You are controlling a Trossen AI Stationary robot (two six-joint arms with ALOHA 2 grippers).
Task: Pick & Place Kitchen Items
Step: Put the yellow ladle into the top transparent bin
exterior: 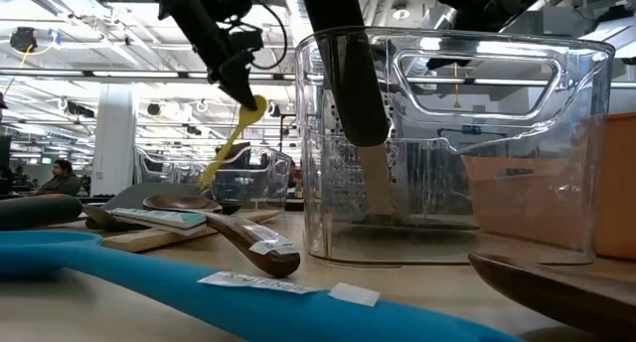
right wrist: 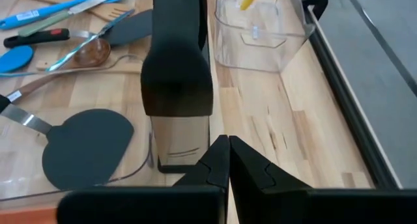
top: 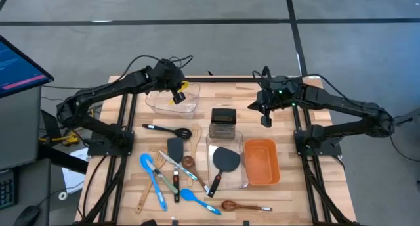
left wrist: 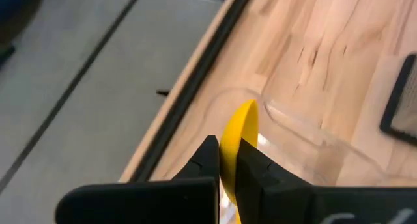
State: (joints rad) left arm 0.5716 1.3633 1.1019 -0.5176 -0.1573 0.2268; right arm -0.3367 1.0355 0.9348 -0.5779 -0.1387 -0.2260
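Wood tabletop [top: 289, 193], grey floor [top: 197, 42], monitor [top: 20, 65]

Seen from above, the left gripper [top: 177, 94] holds a yellow spoon [top: 178, 96] over a clear bin [top: 157, 105] at the wooden table's [top: 282, 193] far left. The right gripper [top: 266, 120] hangs empty, fingers together, beside the box grater [top: 224, 123]. A black turner [top: 225, 161] lies in a second clear bin [top: 213, 147] next to an orange tray [top: 262, 162]; more utensils [top: 172, 177] lie scattered nearby.
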